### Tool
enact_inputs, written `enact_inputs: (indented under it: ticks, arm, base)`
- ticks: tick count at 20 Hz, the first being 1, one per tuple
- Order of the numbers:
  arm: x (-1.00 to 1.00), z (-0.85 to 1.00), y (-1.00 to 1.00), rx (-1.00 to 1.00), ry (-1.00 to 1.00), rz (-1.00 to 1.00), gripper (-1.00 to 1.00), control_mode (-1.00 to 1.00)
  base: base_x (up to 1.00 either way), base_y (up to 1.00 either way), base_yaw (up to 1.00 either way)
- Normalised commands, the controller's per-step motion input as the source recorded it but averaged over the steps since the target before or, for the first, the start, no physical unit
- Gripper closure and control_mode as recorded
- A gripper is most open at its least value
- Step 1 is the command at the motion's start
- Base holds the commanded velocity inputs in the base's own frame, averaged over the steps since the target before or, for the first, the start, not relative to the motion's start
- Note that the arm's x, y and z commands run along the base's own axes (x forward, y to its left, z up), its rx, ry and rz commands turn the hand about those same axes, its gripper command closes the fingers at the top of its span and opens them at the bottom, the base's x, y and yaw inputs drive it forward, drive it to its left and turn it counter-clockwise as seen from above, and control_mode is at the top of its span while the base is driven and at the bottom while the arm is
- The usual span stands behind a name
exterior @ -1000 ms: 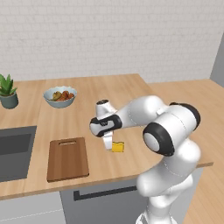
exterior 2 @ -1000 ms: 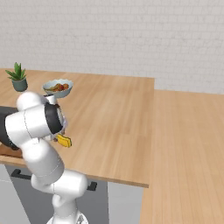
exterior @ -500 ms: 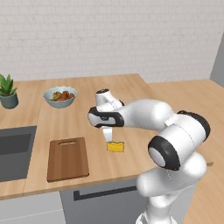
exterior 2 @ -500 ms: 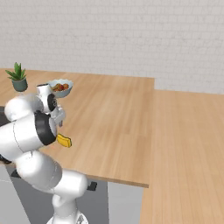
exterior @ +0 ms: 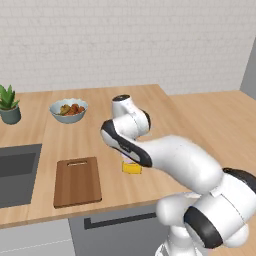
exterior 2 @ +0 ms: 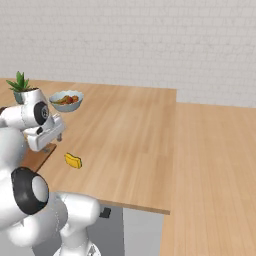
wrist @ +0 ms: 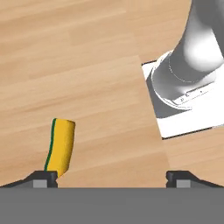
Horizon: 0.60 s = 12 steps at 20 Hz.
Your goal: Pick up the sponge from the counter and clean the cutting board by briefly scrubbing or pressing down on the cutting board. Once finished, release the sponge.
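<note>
Since a second ago, the arm has swung out and stretched lower over the counter (exterior: 100, 135), its elbow now toward the front edge; the sponge (exterior: 132, 168) and board (exterior: 77, 181) lie where they were.

Left base view: a light-tan wooden counter runs below a white brick wall. A dark sink (exterior: 15, 172) is cut off at the left edge. The brown board lies flat near the front edge, slot handle toward the wall. The yellow sponge rests on the counter just right of the board, apart from it, partly covered by the arm. A pale bowl (exterior: 68, 110) holds orange and green food too blurred to name. A potted plant (exterior: 8, 104) stands at far left. The gripper is hidden by the arm.

Right base view: the sponge (exterior 2: 73, 160) lies on bare counter, near the hand. The board is mostly hidden behind the arm. The bowl (exterior 2: 66, 100) and plant (exterior 2: 22, 86) stand near the wall.

Hand view: the gripper (wrist: 112, 177) has its fingertips set wide apart, holding nothing. The sponge (wrist: 60, 146) lies just above the left fingertip, green edge showing.
</note>
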Motion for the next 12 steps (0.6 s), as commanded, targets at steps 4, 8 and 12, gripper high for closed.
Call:
enact_inputs:
  ticks: [4, 8, 12]
  arm:
    - [-0.88, 0.55, -0.03, 0.0, -0.25, -0.13, -1.0, -1.0]
    - [-0.64, 0.46, 0.0, 0.0, -0.26, -0.25, -1.0, -1.0]
    - [-0.48, 0.49, 0.0, 0.03, -0.24, -0.34, -1.0, -1.0]
  base:
    - [0.0, 0.0, 0.0]
    - [0.0, 0.0, 0.0]
    - [0.0, 0.0, 0.0]
